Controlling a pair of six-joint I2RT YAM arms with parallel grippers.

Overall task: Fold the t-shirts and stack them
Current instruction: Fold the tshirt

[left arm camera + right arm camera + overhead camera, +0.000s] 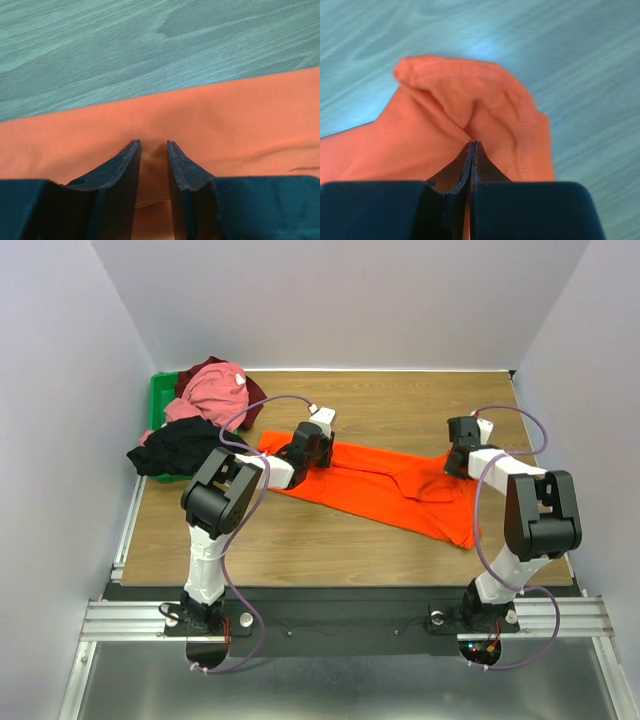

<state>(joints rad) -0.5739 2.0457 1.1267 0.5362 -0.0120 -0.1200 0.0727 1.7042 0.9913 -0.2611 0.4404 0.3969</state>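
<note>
orange t-shirt; pink t-shirt; maroon t-shirt; black t-shirt; green bin; wood-grain table

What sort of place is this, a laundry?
Probably a robotics lab test cell, not a laundry: two robot arms bolted to a metal rail, plain white walls boxing in a wooden table, and one orange t-shirt spread out between them.
</note>
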